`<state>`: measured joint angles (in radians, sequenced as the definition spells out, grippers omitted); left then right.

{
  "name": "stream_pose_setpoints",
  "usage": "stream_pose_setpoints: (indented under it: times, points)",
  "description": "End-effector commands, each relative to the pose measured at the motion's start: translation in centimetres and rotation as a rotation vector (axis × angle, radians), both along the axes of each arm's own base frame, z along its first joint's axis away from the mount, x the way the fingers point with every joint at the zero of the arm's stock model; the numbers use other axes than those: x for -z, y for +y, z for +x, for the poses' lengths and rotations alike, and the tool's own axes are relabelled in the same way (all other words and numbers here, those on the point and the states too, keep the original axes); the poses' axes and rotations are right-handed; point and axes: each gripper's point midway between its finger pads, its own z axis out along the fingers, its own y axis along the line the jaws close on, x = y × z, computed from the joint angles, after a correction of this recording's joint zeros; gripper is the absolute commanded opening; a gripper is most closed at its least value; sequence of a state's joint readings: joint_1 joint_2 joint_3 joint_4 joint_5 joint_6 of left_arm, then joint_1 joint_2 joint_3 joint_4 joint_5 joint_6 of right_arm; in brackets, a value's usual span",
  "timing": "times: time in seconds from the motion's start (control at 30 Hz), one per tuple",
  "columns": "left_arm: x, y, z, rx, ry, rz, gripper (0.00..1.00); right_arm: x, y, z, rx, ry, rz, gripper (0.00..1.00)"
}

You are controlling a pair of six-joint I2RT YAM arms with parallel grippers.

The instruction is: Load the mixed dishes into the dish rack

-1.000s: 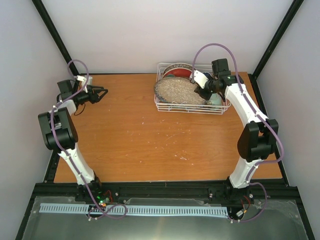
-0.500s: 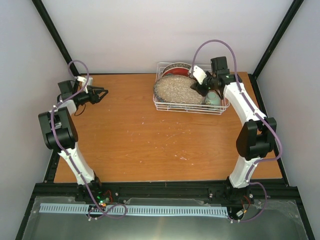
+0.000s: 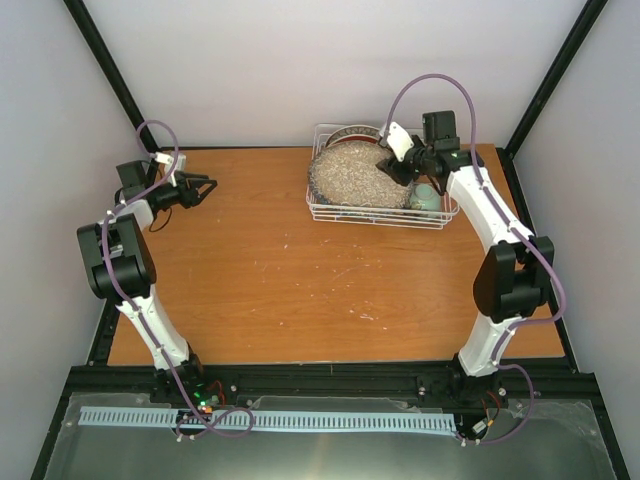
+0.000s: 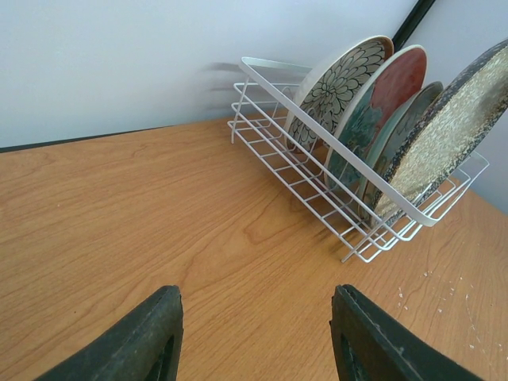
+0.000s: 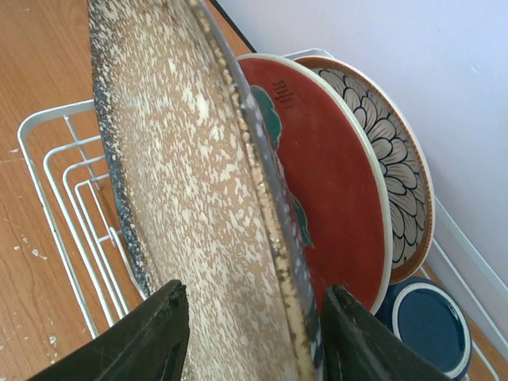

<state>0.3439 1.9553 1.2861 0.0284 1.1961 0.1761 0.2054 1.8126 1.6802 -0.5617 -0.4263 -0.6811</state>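
Over dish rack (image 3: 380, 190), right arm's fingers (image 5: 163, 333) open around speckled plate's rim.

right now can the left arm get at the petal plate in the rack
Probably not easily. The left gripper hovers open at the table's far left edge, with bare table between it and the dish rack; the petal-patterned plate stands rearmost behind the rack's wire wall.

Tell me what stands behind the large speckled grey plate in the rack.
Behind the speckled grey plate stand the red plate and petal-patterned plate. Their lower parts and any thinner plate between are covered.
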Motion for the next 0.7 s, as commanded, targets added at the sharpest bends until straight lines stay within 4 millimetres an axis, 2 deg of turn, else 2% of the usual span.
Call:
stream_pose_setpoints:
  times: [0.0, 0.3, 0.4, 0.67]
  points:
    - [-1.0, -0.3, 0.4, 0.024, -0.045, 0.016, 0.52, -3.9, 0.2, -0.8, 0.007, -0.097, 0.054, 0.47]
    - [-1.6, -0.4, 0.1, 0.027, -0.055, 0.017, 0.52, -7.8, -0.4, -1.8, 0.051, -0.190, 0.103, 0.57]
    - [-2.0, -0.4, -0.1, 0.026, -0.061, 0.022, 0.53, -9.8, -0.8, -2.4, 0.074, -0.251, 0.126, 0.62]
    - [-3.7, -0.8, -0.9, 0.036, -0.094, 0.024, 0.53, -14.6, -1.9, -4.7, 0.136, -0.359, 0.202, 0.64]
